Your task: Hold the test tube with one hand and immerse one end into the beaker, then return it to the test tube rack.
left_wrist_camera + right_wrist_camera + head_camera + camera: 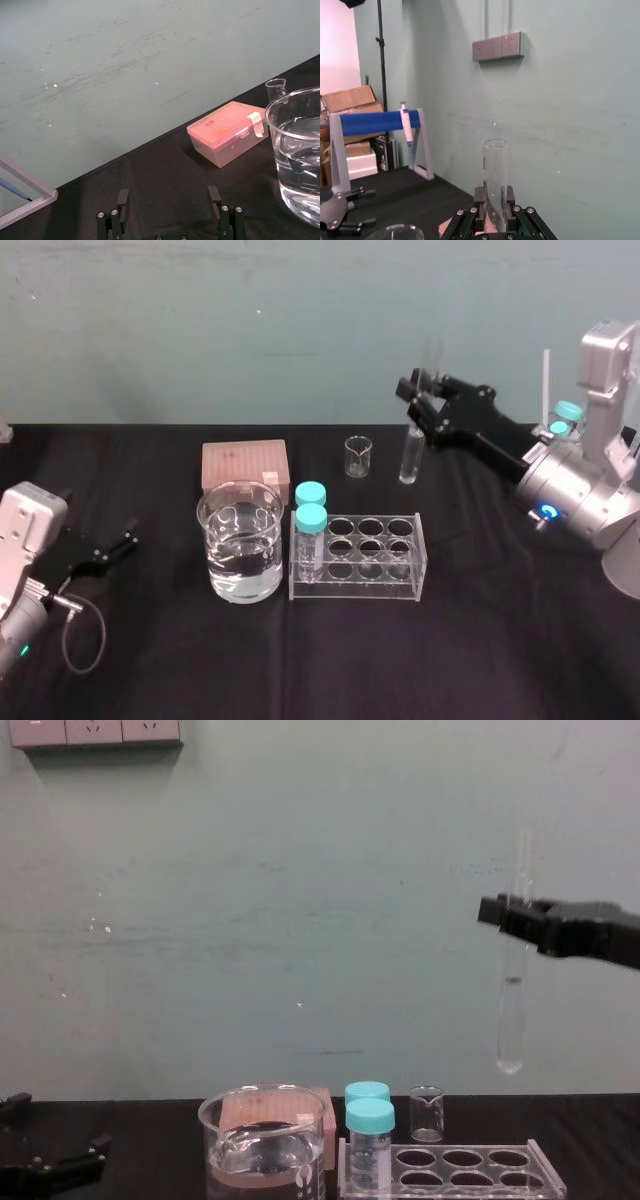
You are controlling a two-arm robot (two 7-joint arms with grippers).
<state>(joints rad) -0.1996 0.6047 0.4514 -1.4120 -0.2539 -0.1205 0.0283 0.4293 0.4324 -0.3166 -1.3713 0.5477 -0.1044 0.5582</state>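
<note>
Well above the rack [357, 590] | right tool [415, 400] clamps test tube [409, 462] upright | left tool [125, 540] parked low, fingers apart

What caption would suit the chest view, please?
Right hand holds the test tube upright, clear of the test tube rack.

Black table [500, 650], beaker [240, 540], test tube rack [360, 587], pink box [245, 464]

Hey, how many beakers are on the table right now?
2. The large beaker, part-filled with clear liquid, stands just left of the rack; the tiny beaker stands farther back, behind the rack.
</note>
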